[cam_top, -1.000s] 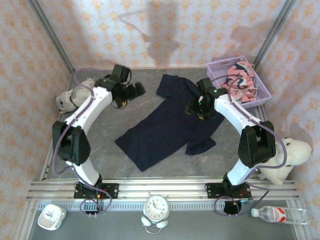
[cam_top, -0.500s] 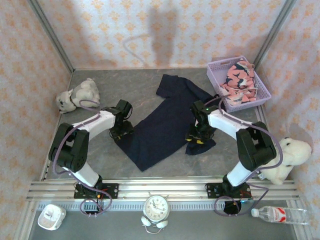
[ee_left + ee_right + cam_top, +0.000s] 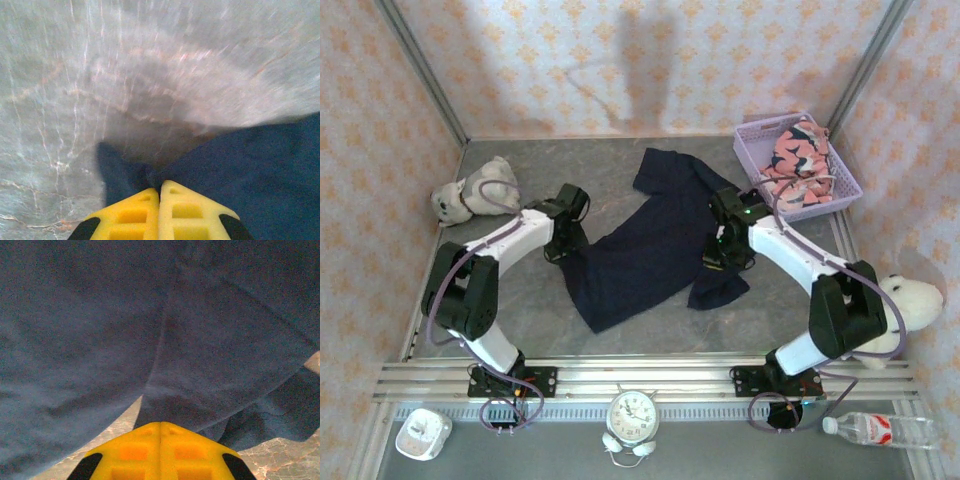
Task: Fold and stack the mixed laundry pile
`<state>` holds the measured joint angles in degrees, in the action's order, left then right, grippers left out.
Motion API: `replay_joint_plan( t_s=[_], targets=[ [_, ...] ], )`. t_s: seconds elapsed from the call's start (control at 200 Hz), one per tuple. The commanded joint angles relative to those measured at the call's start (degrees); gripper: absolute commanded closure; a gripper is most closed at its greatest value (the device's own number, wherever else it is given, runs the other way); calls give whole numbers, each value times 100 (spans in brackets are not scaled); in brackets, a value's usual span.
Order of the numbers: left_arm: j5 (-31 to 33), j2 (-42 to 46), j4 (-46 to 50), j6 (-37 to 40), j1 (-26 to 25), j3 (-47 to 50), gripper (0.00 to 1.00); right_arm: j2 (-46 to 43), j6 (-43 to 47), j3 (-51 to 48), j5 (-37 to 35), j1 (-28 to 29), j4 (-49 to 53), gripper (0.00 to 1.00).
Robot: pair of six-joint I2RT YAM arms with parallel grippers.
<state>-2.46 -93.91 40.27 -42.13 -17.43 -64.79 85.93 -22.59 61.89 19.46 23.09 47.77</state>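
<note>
1. The large plain dark navy garment (image 3: 650, 240) was found spread across the middle of the grey marbled table (image 3: 520, 300).
2. Its left edge was pinched between the closed fingers of the left gripper (image 3: 160, 186).
3. Its right side lay below the closed, empty right gripper (image 3: 160, 424).
4. The smaller salmon-pink printed garment (image 3: 798, 160) was noted in the lavender plastic lattice basket (image 3: 820, 207).

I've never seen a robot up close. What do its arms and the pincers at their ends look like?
The left arm and right arm have smooth white shells between chunky black joints, each with a thin mauve cable looping alongside. The left gripper and right gripper each end in two bright yellow wedge-shaped fingers with recessed pockets and black corners.
</note>
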Motion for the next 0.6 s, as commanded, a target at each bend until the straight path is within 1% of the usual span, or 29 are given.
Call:
replay_joint_plan(
  t_s=[0.0,0.03,0.06,0.08,0.12,0.205,0.38,0.45,0.485,0.51,0.595],
  targets=[
    [295,292,306,127,147,-458,100,74,287,104,157,240,183,76],
    [299,294,290,127,160,-540,100,113,312,82,163,359,156,62],
    [293,296,276,124,177,-625,100,161,333,71,180,475,107,53],
    [299,290,270,132,172,-678,100,194,348,52,204,555,75,49],
    [306,248,283,127,190,-785,100,281,360,36,220,710,20,44],
    [264,126,319,131,196,-927,100,532,388,14,172,995,-117,40],
    [90,107,186,-47,196,-781,100,1224,489,302,-163,1439,-221,38],
    [95,150,149,-92,205,-700,100,1523,494,476,-333,1550,-115,38],
    [95,177,140,-114,205,-666,100,1660,485,567,-509,1583,5,41],
    [99,200,124,-131,218,-639,100,1739,450,601,-656,1589,88,47],
    [99,288,77,-192,262,-579,100,1819,335,607,-1090,1576,306,81]
  ],
)
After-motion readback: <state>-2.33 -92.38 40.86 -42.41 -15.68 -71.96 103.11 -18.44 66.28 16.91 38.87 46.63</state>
